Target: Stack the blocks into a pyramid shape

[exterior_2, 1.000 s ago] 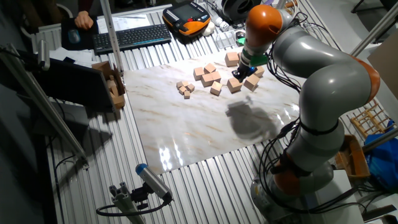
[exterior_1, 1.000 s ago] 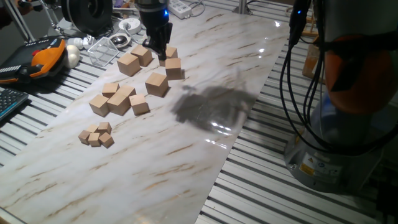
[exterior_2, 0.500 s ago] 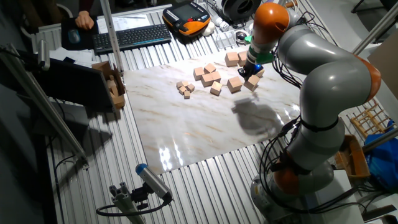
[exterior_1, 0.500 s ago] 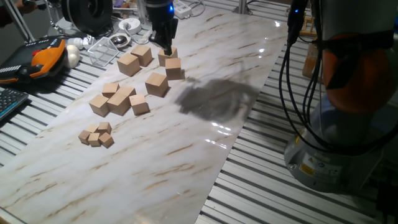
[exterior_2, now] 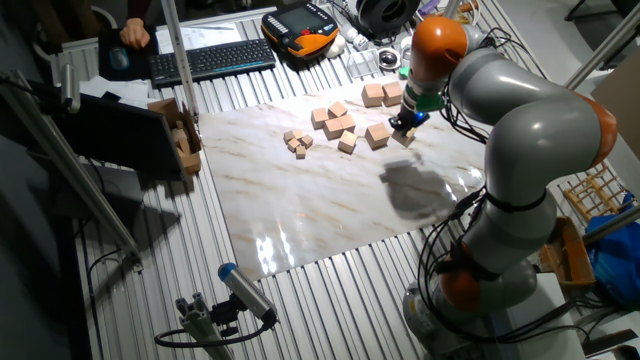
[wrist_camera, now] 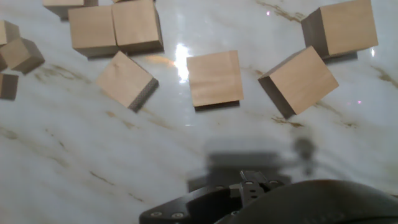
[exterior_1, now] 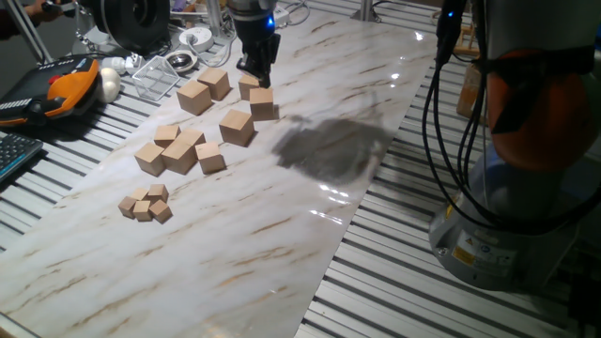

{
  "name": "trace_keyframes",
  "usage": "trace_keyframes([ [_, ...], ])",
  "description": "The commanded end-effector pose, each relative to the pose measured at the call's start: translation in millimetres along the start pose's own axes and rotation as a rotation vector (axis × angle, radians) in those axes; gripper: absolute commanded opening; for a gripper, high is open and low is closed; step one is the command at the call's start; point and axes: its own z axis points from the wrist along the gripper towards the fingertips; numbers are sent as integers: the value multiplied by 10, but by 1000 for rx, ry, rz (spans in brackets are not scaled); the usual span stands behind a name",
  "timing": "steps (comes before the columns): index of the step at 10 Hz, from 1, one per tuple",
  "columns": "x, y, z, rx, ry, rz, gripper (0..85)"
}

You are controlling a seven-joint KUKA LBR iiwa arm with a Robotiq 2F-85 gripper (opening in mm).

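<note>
Wooden blocks point(exterior_1: 237, 126) lay unstacked below my end effector point(exterior_1: 257, 68); I'd swung past them, gripper empty but whether open or shut unclear, so the pyramid stayed unbuilt.

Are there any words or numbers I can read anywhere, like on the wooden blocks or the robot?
None can be read.
The blocks are plain wood, with no marks.
A yellow sticker on the robot's base is too small and blurred to read.
The keyboard keys and the orange handheld unit are too small to read.
</note>
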Motion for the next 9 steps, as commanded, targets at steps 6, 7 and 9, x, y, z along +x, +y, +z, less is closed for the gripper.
trace_keyframes([
  [6,11,-38,137,-18,-19,42,0],
  [7,11,-38,137,-18,-19,72,0],
  [9,11,-38,137,22,-12,156,0],
])
